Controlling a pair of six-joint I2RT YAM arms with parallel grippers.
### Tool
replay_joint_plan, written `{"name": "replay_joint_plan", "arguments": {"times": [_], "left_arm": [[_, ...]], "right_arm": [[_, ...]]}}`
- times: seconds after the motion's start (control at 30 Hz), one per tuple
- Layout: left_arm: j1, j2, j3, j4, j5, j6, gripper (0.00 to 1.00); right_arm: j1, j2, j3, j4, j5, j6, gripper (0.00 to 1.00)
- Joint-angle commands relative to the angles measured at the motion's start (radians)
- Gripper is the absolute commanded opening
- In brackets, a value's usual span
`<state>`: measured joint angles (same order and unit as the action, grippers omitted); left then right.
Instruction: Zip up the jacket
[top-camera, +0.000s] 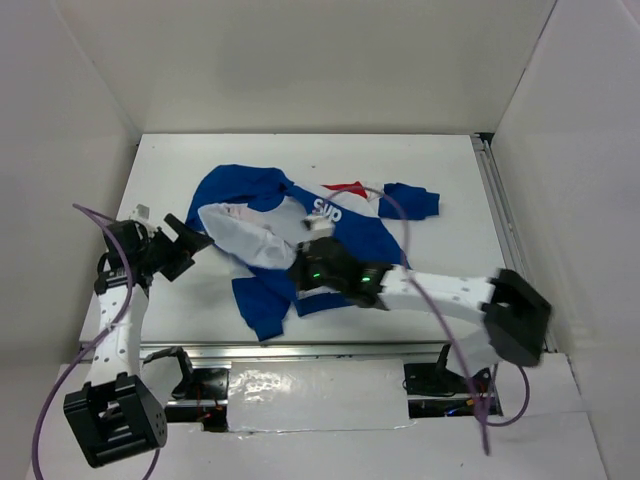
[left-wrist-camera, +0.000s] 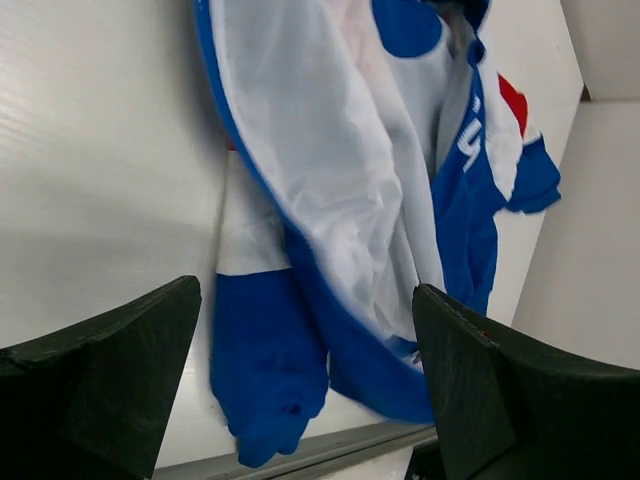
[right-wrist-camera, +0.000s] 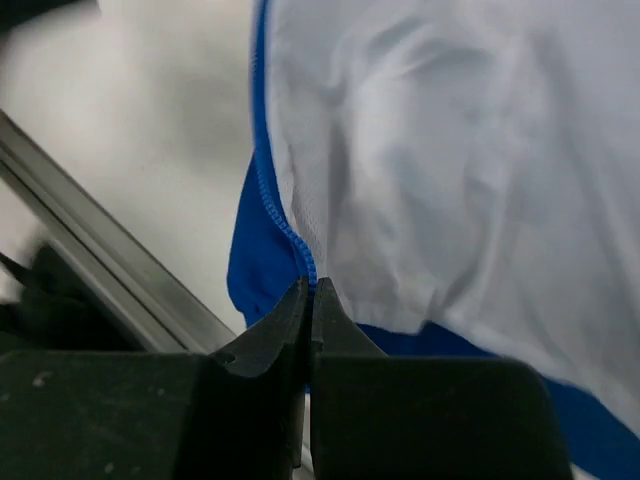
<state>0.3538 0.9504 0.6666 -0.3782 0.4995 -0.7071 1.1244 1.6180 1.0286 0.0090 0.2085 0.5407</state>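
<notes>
1. Tabletop (top-camera: 420, 160): white, closed in by pale walls (top-camera: 300, 60) at the back and both sides.
2. Jacket (top-camera: 355, 235): crumpled open at mid-tabletop, blue outside with white lining (top-camera: 245, 235) turned up on its left half. Red and white chest panel towards the rear, white lettering on the blue just in front of it. One blue sleeve (top-camera: 265, 310) trailing to the near edge.
3. Right pincer (top-camera: 298, 268): reaching in from the right, well above the jacket's near middle. Tips pressed together in the right wrist view (right-wrist-camera: 310, 290), clamped on the jacket at its zip edge.
4. Left pincer (top-camera: 195, 240): spread wide and gripping nothing, just beside the jacket's left side and apart from the cloth. Seen from the left wrist (left-wrist-camera: 305, 290), lining and near sleeve framed between the two fingers, lying beyond them.
5. Zip edge (right-wrist-camera: 275, 200): blue teeth running down the border of the lining, ending right at the closed right tips.
</notes>
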Motion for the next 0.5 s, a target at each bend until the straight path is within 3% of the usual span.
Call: {"name": "replay_joint_plan", "arguments": {"times": [0.0, 0.07, 0.1, 0.23, 0.37, 0.47], "left_arm": [[-0.059, -0.047, 0.002, 0.054, 0.039, 0.031, 0.99], [-0.104, -0.047, 0.013, 0.061, 0.063, 0.038, 0.99], [-0.124, -0.044, 0.017, 0.065, 0.076, 0.041, 0.99], [-0.280, -0.009, 0.024, 0.108, 0.033, 0.023, 0.99], [-0.442, 0.068, 0.065, 0.131, -0.019, 0.006, 0.99], [-0.576, 0.122, 0.090, 0.150, -0.035, 0.011, 0.99]], "right_arm": [[-0.126, -0.319, -0.267, 0.109, -0.011, 0.389, 0.00], [-0.143, -0.407, -0.344, 0.027, 0.079, 0.482, 0.00], [-0.159, -0.484, -0.408, -0.092, 0.107, 0.622, 0.00], [-0.232, -0.628, -0.567, -0.256, 0.126, 0.834, 0.00], [-0.242, -0.592, -0.572, -0.400, 0.149, 0.932, 0.00], [-0.282, -0.519, -0.579, -0.322, 0.079, 0.891, 0.00]]}}
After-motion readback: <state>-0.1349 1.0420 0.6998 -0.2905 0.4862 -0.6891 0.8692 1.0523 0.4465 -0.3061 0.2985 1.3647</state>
